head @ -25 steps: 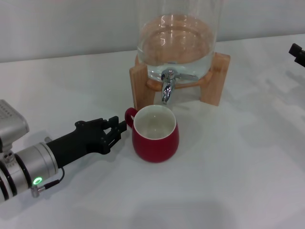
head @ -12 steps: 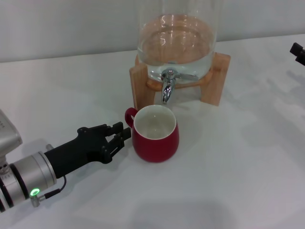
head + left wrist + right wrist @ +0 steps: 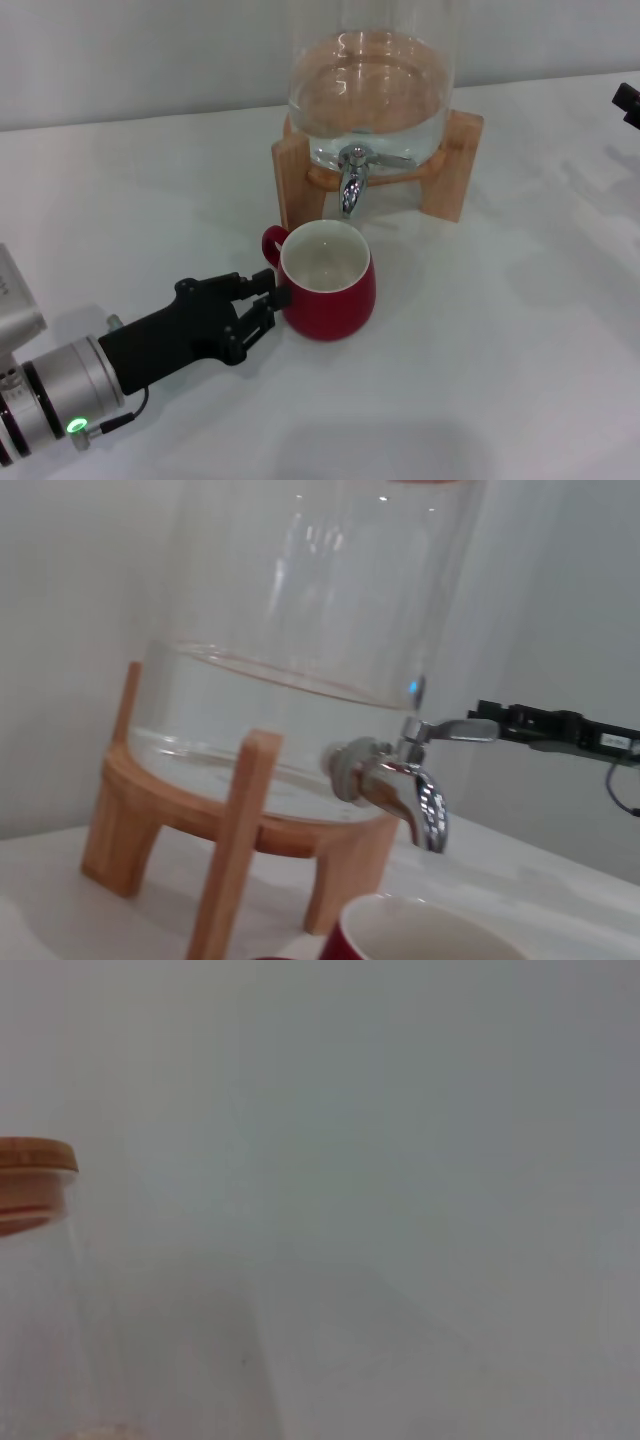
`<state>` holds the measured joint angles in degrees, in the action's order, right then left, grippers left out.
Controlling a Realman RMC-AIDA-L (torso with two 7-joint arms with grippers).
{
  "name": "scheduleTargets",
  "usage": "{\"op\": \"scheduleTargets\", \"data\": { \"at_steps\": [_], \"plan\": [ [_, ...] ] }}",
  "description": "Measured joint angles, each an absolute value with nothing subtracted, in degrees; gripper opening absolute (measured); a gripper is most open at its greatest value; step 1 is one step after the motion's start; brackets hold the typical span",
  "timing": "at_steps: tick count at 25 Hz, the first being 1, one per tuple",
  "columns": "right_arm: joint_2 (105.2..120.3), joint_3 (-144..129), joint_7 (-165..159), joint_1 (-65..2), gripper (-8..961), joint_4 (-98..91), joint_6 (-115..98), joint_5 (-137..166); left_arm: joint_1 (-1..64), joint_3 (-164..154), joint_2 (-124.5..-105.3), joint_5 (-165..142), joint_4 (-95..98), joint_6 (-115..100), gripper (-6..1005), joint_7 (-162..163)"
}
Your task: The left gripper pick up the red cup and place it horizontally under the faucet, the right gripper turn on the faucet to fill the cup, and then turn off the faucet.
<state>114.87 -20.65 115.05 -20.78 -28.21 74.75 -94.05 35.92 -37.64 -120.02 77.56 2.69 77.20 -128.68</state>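
Head view: empty red cup upright below faucet; left gripper jaws mostly closed beside it.

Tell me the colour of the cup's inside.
Cream-white inside the red cup, dark red outside; clearest in the head view.

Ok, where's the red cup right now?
In the head view, the red cup stands mid-table, just in front of the faucet, with the left gripper at its left side.

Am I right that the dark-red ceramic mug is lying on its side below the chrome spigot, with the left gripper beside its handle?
Not quite: the head view shows the dark-red ceramic mug standing upright, mouth up, below the chrome spigot. The left gripper is indeed beside its handle.
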Motion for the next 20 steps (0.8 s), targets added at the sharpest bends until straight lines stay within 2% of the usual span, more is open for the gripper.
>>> {"op": "scheduleTargets", "data": {
  "at_steps": [20],
  "plan": [
    [115.04, -20.65, 115.05, -20.75, 798, -28.21, 74.17, -94.57, 38.93, -37.67, -119.88, 75.81, 0.73, 69.12, 248, -127.72]
  ]
}}
